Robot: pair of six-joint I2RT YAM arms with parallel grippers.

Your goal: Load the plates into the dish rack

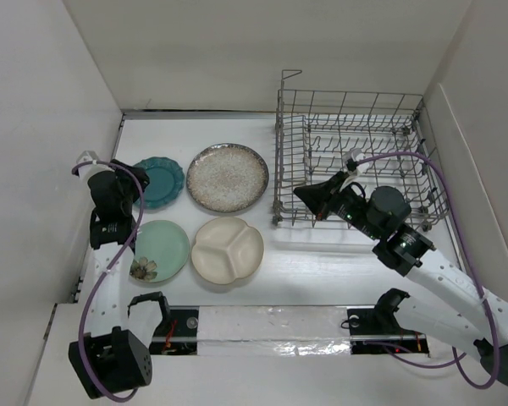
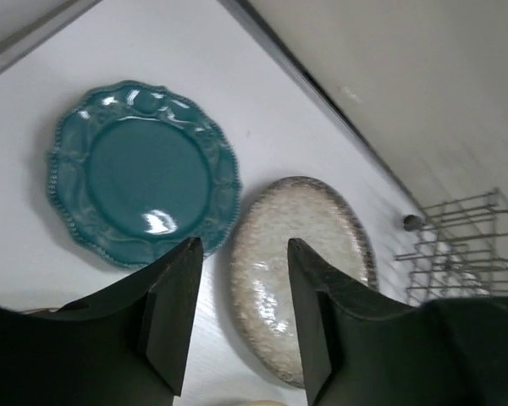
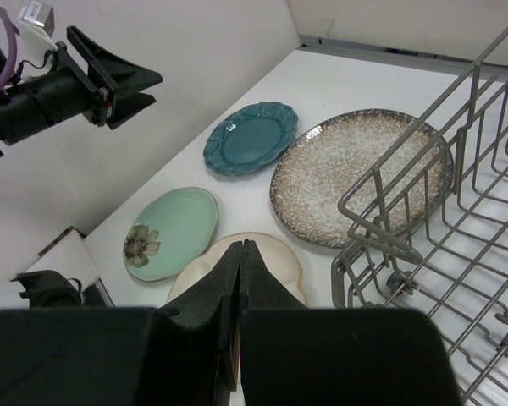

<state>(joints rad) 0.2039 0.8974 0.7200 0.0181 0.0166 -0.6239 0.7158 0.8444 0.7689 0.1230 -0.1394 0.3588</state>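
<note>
Four plates lie flat on the white table left of the dish rack (image 1: 351, 161): dark teal scalloped (image 1: 159, 182), speckled beige-brown (image 1: 228, 177), mint green with a flower (image 1: 159, 250), cream divided (image 1: 228, 249). My left gripper (image 1: 135, 188) is open and empty, raised above the teal plate's (image 2: 140, 169) left edge, with the speckled plate (image 2: 300, 262) to its right. My right gripper (image 1: 298, 193) is shut and empty, held at the rack's front left corner (image 3: 423, 211), to the right of the cream plate (image 3: 279, 258). The rack holds no plates.
White walls enclose the table at the left, back and right. A clear taped strip (image 1: 271, 326) runs along the near edge between the arm bases. The left gripper (image 3: 140, 89) also shows in the right wrist view, high above the teal plate's left edge.
</note>
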